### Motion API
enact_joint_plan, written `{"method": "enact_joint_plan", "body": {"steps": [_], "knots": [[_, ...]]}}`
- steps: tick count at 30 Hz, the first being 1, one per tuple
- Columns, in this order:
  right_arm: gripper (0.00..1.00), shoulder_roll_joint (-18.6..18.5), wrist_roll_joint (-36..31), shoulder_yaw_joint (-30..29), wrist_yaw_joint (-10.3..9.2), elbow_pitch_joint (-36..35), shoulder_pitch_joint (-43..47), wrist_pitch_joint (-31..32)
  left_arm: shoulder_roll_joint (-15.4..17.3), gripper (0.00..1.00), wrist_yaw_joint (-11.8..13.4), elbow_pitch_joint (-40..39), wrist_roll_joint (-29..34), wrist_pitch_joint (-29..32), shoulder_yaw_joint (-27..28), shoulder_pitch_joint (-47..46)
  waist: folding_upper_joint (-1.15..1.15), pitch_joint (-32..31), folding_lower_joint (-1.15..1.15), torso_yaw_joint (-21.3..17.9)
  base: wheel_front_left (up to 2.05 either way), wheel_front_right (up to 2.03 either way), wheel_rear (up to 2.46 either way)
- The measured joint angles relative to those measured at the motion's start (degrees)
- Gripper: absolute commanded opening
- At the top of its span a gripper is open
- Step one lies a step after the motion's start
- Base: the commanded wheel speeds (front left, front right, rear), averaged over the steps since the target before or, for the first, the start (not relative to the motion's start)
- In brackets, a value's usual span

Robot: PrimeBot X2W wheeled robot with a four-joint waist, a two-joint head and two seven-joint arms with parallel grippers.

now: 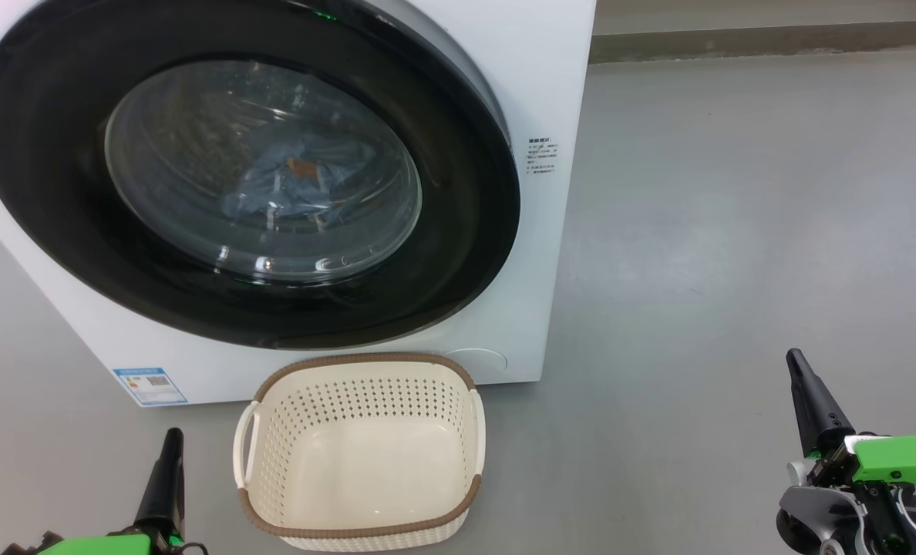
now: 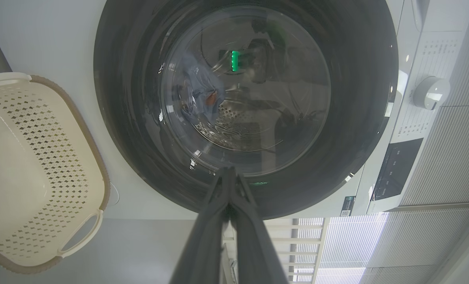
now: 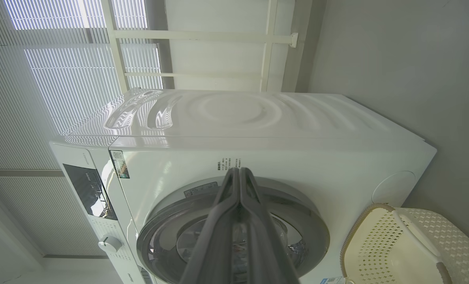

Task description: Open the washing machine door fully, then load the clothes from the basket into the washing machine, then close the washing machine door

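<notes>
Basket [image 1: 365, 405] between left hand [image 1: 173, 435] and right hand [image 1: 794, 356] (both closed, empty), clothes [image 1: 304, 181] behind closed washing machine door [image 1: 57, 154].

Bright, even daylight from blinded windows [image 3: 60, 67]. Glare spots on the washing machine door [image 1: 250, 177]; striped reflections atop the washing machine [image 3: 234, 114]. Sharp throughout, with wide-angle bending at wrist-view edges.
</notes>
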Motion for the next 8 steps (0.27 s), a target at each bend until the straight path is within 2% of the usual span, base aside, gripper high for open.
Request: {"method": "enact_joint_plan", "body": {"steps": [8], "knots": [[0.0,0.0,0.0,0.0,0.0,0.0,0.0,0.0,0.0,0.0,0.0,0.0,0.0,0.0,0.0,0.0,0.0,0.0,0.0,0.0,0.0,0.0,0.0]]}}
